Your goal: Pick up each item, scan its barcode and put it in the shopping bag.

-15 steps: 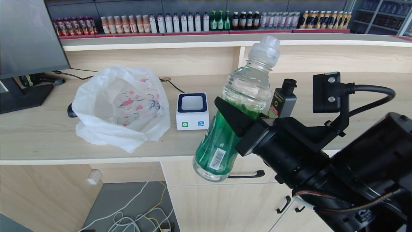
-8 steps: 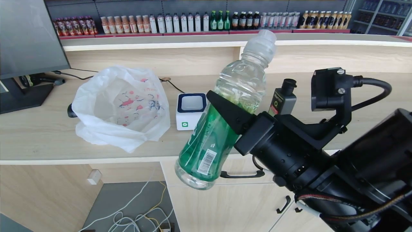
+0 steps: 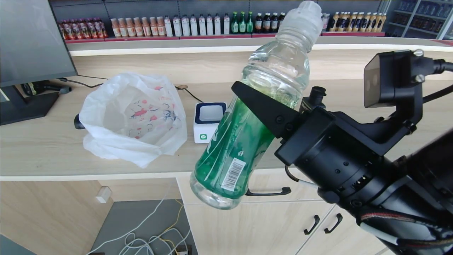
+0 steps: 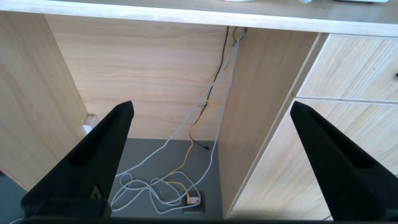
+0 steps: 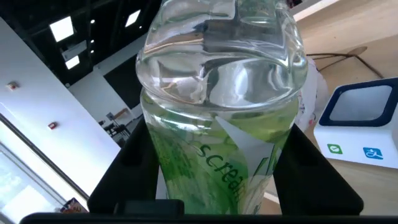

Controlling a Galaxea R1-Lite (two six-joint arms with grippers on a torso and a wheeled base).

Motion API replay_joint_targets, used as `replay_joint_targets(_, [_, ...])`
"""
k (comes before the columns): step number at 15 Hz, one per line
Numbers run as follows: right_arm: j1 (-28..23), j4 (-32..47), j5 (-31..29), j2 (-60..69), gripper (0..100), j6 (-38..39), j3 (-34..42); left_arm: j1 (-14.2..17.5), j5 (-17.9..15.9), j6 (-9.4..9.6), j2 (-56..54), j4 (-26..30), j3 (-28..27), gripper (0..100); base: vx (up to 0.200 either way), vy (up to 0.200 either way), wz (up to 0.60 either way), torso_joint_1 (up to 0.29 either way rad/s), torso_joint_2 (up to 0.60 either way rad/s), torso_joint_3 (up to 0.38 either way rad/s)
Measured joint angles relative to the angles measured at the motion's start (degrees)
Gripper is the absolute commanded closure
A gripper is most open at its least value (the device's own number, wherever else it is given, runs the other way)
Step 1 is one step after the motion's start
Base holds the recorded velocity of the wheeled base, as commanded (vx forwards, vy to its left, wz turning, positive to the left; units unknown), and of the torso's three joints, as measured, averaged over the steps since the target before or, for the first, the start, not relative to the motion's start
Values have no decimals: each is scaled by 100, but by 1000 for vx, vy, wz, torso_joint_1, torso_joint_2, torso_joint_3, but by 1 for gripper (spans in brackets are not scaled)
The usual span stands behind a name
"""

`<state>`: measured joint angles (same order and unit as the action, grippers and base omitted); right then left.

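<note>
- Bottle [image 3: 247, 117] is hanging in the air in front of the wooden counter [image 3: 42, 148]. It is leaning with its cap toward 1 o'clock and its base toward 7 o'clock, and it is touching no surface.
- The white shopping bag [image 3: 131, 113] is sitting open on the counter, at 9 o'clock from the scanner.
- The right claw [image 3: 254, 106] is clamping the bottle around its middle, with the fingers pressing the green label from both sides.
- The left claw [image 4: 208, 162] is hanging below the counter edge, spread wide and gripping nothing.
- The scanner [image 3: 210, 122] is resting face up, just beside the bag and partly behind the bottle.
- The barcode [image 3: 233, 174] is facing toward the robot, near the base, so it is probably pointing away from the scanner window. A scan is likely failing unless the bottle is being rolled and lowered over the window.
- The smooth, round, liquid-filled body is looking prone to slipping or twisting in the grip during that turn. The base is also risking a knock against the scanner or the counter edge.
</note>
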<state>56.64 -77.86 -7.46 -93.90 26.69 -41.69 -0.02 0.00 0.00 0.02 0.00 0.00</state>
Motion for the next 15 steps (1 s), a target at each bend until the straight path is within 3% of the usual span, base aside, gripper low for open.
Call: replay_joint_targets(15, [110, 46, -9, 201, 100, -115, -6, 0, 0, 0, 0, 0, 0, 0, 0, 0, 0, 0, 0, 0])
